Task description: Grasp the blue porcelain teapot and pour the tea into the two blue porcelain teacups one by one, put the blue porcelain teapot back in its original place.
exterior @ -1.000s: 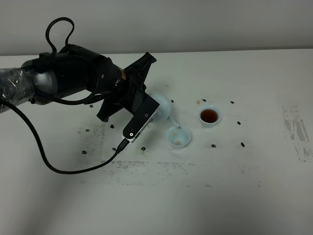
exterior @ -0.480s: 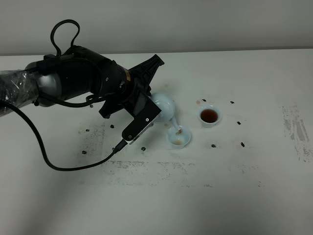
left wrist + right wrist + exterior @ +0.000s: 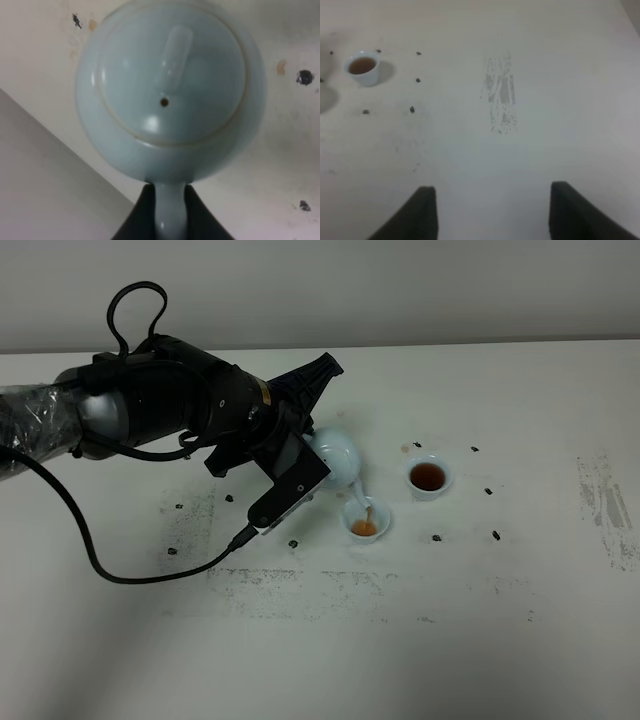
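My left gripper [image 3: 312, 462] is shut on the handle of the blue porcelain teapot [image 3: 337, 460] and holds it tilted, spout down, over the nearer blue teacup [image 3: 365, 521]. Brown tea runs from the spout into that cup, which holds brown liquid. The farther teacup [image 3: 428, 477] stands to its right, full of dark tea. In the left wrist view the teapot's lid and body [image 3: 167, 90] fill the frame, with my fingers [image 3: 142, 220] clamped on the handle. The right wrist view shows my right gripper [image 3: 490, 212] open and empty above bare table, and the full teacup [image 3: 362, 66] far off.
The white table [image 3: 480, 580] carries small dark specks around the cups and worn grey scuffs at the front and right [image 3: 610, 510]. The left arm's black cable [image 3: 100, 560] loops over the table's left side. A pale wall runs behind the table.
The left gripper has tipped the teapot further and shifted slightly right. Tea now streams into the nearer cup, which was empty a second ago and now holds brown liquid.
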You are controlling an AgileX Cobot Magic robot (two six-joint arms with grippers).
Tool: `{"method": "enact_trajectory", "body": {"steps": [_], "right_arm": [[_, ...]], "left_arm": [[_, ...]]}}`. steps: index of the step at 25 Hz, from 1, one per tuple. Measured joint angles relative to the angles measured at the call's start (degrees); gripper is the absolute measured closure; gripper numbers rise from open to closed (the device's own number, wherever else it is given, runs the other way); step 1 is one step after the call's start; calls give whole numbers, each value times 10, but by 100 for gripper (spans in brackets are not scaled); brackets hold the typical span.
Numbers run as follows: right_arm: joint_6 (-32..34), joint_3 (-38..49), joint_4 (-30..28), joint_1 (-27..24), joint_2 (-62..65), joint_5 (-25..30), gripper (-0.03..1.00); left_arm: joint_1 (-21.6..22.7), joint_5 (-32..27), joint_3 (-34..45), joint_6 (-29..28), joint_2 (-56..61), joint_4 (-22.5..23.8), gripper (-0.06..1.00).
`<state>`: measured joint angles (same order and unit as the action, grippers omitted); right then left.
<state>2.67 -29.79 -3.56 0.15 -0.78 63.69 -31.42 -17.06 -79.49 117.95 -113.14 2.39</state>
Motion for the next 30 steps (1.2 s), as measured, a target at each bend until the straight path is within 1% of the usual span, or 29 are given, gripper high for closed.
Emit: {"method": "enact_trajectory", "body": {"steps": [18, 22, 30], "right_arm": [[0, 0, 0, 0, 0, 0, 49], [0, 0, 0, 0, 0, 0, 49], [0, 0, 0, 0, 0, 0, 49]], "left_arm": [[0, 13, 0, 8, 0, 12, 91], [0, 13, 0, 8, 0, 24, 91], [0, 13, 0, 8, 0, 24, 91]]}}
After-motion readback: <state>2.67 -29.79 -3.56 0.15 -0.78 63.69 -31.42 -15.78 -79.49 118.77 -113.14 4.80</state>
